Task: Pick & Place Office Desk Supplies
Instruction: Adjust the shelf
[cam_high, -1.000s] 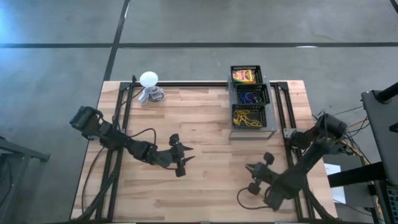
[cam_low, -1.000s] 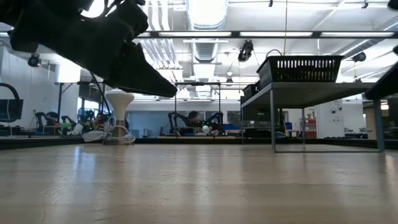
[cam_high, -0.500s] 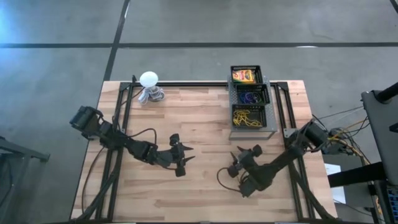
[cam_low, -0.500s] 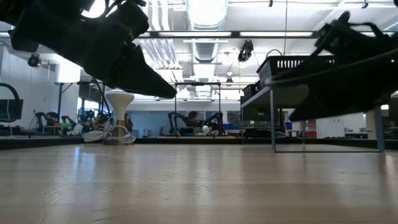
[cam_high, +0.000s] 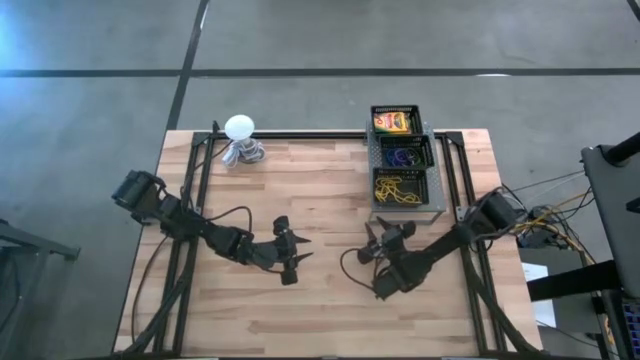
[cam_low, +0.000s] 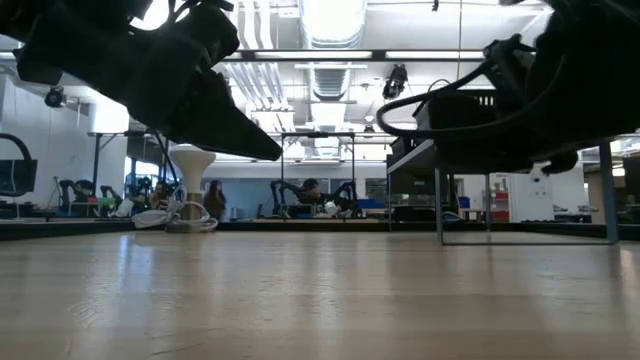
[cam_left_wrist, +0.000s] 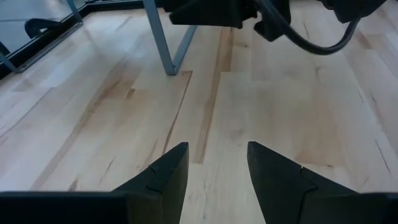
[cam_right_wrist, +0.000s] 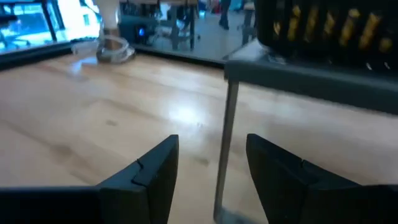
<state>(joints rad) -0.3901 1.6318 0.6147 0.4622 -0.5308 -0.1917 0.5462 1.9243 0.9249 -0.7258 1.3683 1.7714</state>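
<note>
Hovering over pale plank table (cam_high: 330, 310) | both pointed tools gaping, seemingly empty

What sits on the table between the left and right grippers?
Nothing: in the high view, only bare wooden table separates the left gripper from the right gripper, both open and empty.

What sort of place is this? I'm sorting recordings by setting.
Probably a robotics lab or workshop: a wooden table on bare concrete floor, two arms at work, further robot arms behind, exposed ceiling lights.
</note>
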